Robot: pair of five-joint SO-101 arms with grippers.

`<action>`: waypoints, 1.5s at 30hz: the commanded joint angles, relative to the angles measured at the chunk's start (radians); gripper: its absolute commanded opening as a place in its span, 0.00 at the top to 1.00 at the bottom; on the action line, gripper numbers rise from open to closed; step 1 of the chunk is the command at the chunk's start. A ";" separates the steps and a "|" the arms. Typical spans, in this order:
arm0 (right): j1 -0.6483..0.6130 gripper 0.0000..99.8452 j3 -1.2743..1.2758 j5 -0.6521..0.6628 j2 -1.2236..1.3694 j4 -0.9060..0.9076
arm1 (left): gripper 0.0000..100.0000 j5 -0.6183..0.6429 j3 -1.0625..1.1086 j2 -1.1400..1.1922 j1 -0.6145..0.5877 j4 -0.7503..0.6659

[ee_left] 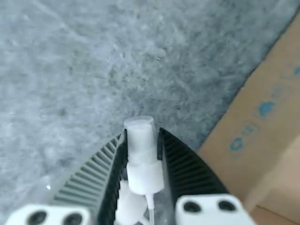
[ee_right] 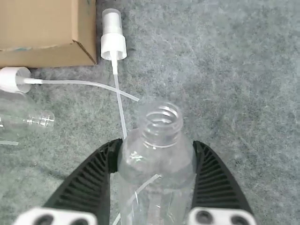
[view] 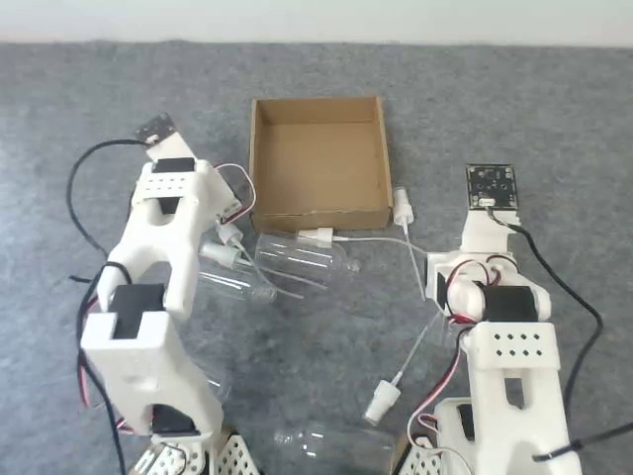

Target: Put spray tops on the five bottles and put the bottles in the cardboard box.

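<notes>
the left gripper (ee_left: 140, 136) has its black ribbed fingers (ee_left: 185, 164) closing on a white spray top (ee_left: 140, 159). the nozzle end pokes out past the tips. it lies on the grey felt mat (ee_left: 70, 70), just beside the outer wall of the cardboard box (ee_left: 262, 122). seen from above, it sits near the box's front left corner.

the right gripper (ee_right: 156, 143) is clamped around the shoulder of a clear plastic bottle (ee_right: 157, 168), one finger on each side. the bottle's threaded neck is uncapped and points out beyond the fingertips. from above, this gripper is off the box's front right corner, a little apart from it.

a second spray top (ee_right: 112, 42) lies on the mat right by that corner of the box, its thin dip tube trailing back toward the held bottle. a third spray top (ee_right: 10, 78) lies just in front of the box wall, and its tube crosses the other one's. an uncapped bottle (ee_right: 23, 119) lies on its side near it. in the high view, another lying bottle (view: 232, 282) is partly under the left arm. a fourth spray top (view: 383, 401) lies near the right arm's base. a last bottle (view: 336, 445) lies between the two bases.
</notes>
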 commanded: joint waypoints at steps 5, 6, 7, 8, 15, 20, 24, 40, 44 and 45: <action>-0.012 0.90 -0.015 0.000 -0.028 -0.019 | 0.90 0.008 -0.074 0.038 0.008 -0.014; -0.012 0.90 -0.015 0.000 -0.028 -0.018 | 0.91 0.008 -0.088 0.048 0.008 -0.002; -0.012 0.90 -0.015 0.000 -0.028 -0.018 | 0.91 0.008 -0.104 0.058 0.008 0.011; -0.012 0.90 -0.015 0.000 -0.028 -0.018 | 0.91 0.008 -0.120 0.074 0.009 0.025; -0.013 0.90 -0.015 0.000 -0.028 -0.018 | 0.94 0.006 -0.286 0.186 0.012 0.166; -0.015 0.90 -0.015 0.000 -0.028 -0.018 | 0.99 0.006 -0.357 0.203 0.011 0.229; -0.015 0.90 -0.015 0.000 -0.028 -0.018 | 0.99 0.006 -0.401 0.175 0.011 0.279; -0.016 0.90 -0.015 -0.002 -0.031 -0.018 | 0.99 -0.072 -0.414 -0.126 -0.037 0.393; -0.016 0.90 -0.015 -0.008 -0.038 -0.018 | 0.99 -0.112 -0.414 -0.199 -0.054 0.417; -0.016 0.90 -0.015 -0.008 -0.038 -0.018 | 0.99 -0.117 -0.414 -0.221 -0.055 0.425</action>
